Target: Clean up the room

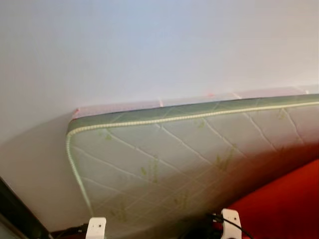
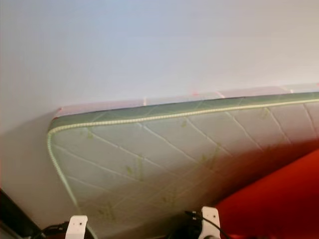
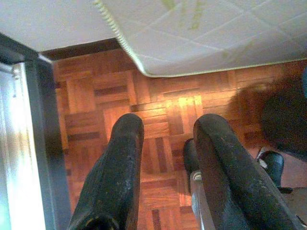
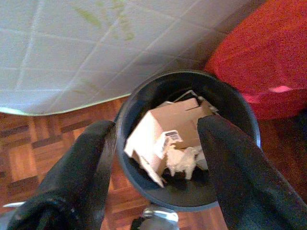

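A black round bin (image 4: pixel 144 93) stands on the parquet floor between the leaning mattress and a red cushion. Inside it lie a torn cardboard box (image 4: pixel 175 120) with a barcode label and some crumpled white paper (image 4: pixel 184 160). My right gripper (image 4: pixel 158 129) hangs open directly above the bin's mouth, nothing between its fingers. My left gripper (image 3: pixel 169 127) is open too, over bare parquet (image 3: pixel 96 100) near the mattress corner, holding nothing. The white wrist pieces of both arms (image 1: pixel 96 228) peek in at the bottom of the eye views.
A quilted white mattress (image 1: pixel 199 149) with green edging leans against the white wall (image 1: pixel 149 45). A red soft seat (image 1: pixel 289 199) sits to the right. A dark door or window frame (image 3: pixel 41 143) stands at my left. A blurred dark round shape (image 3: pixel 283 115) lies beside the left gripper.
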